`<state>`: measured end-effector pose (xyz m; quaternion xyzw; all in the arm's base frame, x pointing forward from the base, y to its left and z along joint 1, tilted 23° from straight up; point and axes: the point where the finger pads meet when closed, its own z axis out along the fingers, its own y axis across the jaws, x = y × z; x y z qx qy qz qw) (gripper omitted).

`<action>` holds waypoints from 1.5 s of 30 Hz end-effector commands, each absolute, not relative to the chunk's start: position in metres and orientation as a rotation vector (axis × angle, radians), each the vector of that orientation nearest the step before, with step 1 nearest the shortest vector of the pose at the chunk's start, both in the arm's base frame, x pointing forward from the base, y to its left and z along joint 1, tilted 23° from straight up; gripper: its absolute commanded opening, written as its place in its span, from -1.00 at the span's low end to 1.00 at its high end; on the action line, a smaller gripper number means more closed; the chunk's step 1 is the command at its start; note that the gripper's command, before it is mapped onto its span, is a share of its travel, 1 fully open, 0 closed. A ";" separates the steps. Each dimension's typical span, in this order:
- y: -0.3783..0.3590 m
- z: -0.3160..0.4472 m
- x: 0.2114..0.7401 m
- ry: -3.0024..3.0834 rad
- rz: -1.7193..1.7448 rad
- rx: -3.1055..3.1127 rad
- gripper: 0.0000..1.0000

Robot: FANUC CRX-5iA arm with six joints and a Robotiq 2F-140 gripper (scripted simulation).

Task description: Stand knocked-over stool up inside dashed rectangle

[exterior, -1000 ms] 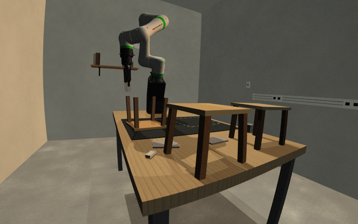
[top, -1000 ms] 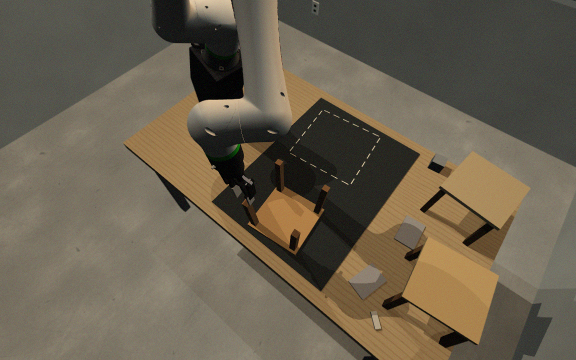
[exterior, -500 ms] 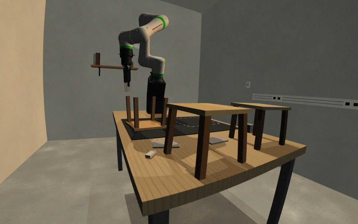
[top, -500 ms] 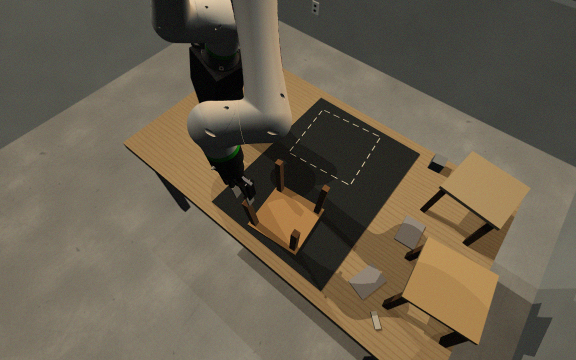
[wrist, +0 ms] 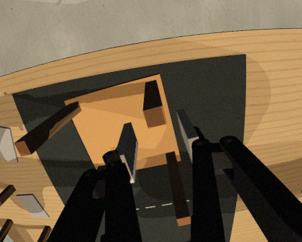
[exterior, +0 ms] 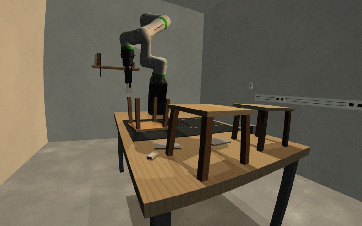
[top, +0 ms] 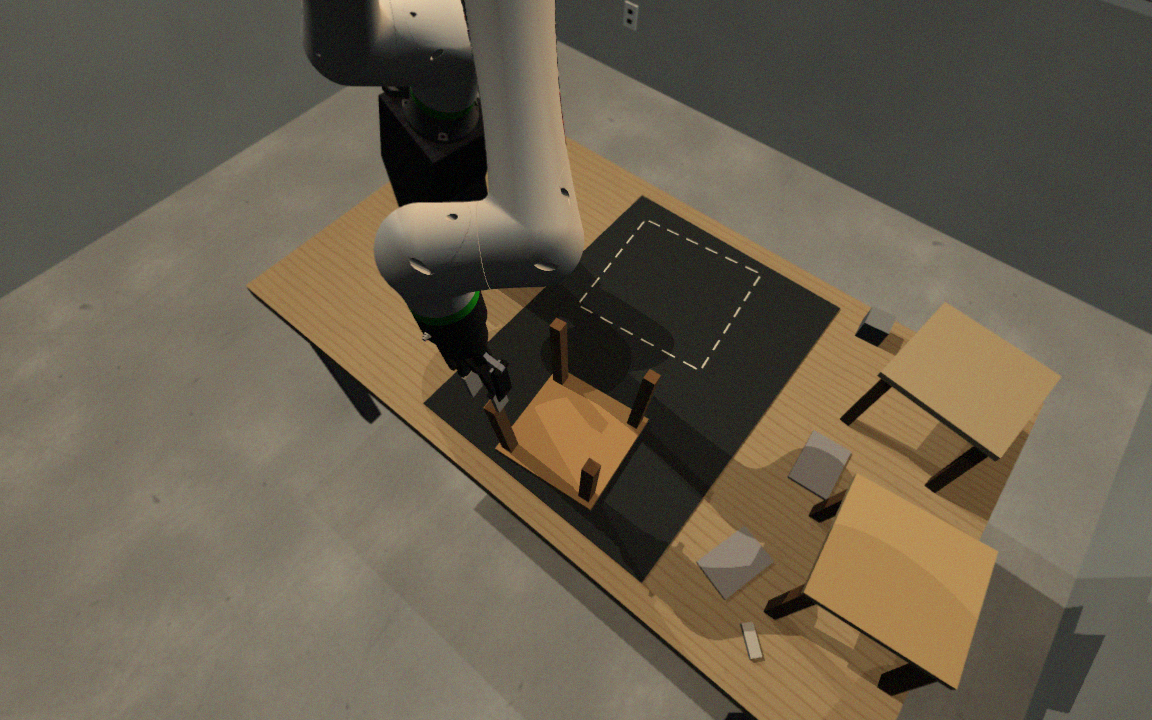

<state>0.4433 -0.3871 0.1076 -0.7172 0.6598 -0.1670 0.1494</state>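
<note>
The stool lies upside down on its seat at the near end of the black mat, with its dark legs pointing up. It also shows in the exterior view and in the wrist view. The dashed rectangle is on the far half of the mat and holds nothing. My gripper hangs point-down just above the top of the stool's left near leg. The exterior view shows a gap between the fingertips and the leg top. The fingers are partly closed, a narrow gap apart, with nothing between them.
Two upright stools stand at the right end of the table. Flat grey pieces, a small block and a grey cube lie near them. The robot base stands at the far corner.
</note>
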 end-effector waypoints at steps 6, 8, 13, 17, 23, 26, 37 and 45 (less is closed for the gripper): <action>-0.388 0.103 0.446 1.896 -0.482 -2.061 -0.23; -0.388 0.102 0.447 1.896 -0.482 -2.061 -0.23; -0.388 0.090 0.452 1.896 -0.482 -2.061 -0.23; -0.388 0.078 0.458 1.896 -0.482 -2.061 -0.23; -0.388 0.061 0.467 1.896 -0.482 -2.061 -0.23; -0.388 0.054 0.470 1.896 -0.482 -2.061 -0.23; -0.388 0.030 0.482 1.896 -0.482 -2.061 -0.23; -0.388 0.027 0.483 1.896 -0.482 -2.061 -0.23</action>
